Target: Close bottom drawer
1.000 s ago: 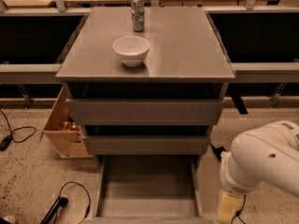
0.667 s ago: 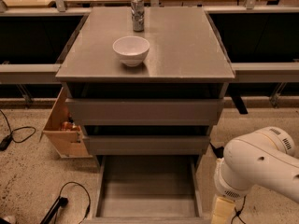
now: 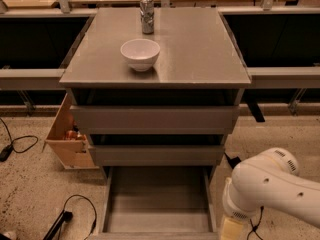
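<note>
Your grey desk (image 3: 200,49) fills the centre, and the bottom drawer (image 3: 157,199) stands pulled out at lower middle. Your white arm (image 3: 270,184) sits lower right, with the end effector (image 3: 232,230) at the bottom edge beside the drawer's right side; open or closed, I can't tell. On top sit a white bowl (image 3: 140,54) and a can (image 3: 146,15).

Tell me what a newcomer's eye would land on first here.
The bottom drawer gapes wide open under the grey cabinet. The robot's white arm looms at lower right, its tool low beside the drawer's right front corner. On top stand a white bowl and a can.
</note>
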You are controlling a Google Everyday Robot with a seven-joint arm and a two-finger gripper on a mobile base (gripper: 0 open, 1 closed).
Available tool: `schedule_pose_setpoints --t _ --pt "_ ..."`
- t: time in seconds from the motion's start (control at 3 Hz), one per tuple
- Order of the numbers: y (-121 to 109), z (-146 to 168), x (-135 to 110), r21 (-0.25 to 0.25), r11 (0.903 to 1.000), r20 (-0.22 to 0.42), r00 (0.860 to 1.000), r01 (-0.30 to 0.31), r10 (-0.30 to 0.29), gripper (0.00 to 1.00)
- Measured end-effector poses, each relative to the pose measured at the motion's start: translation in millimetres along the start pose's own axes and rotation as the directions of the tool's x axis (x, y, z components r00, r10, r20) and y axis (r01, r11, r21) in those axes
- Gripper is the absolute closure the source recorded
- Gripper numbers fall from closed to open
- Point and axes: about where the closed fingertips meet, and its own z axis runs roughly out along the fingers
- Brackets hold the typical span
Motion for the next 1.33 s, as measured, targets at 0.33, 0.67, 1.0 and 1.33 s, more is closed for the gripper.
schedule_pose_setpoints --t 0.33,0.67,1.0,1.33 --pt "16 68 -2 -0.047 0.9989 0.006 1.000 0.001 -0.001 0.27" --pt "40 140 1 -0.084 0.9965 0.037 0.999 0.002 0.001 0.50" --pt "49 195 1 -0.097 0.9952 0.076 0.997 0.010 -0.002 0.73" --pt "53 235 3 -0.097 0.9949 0.106 0.994 0.028 -0.017 0.96"
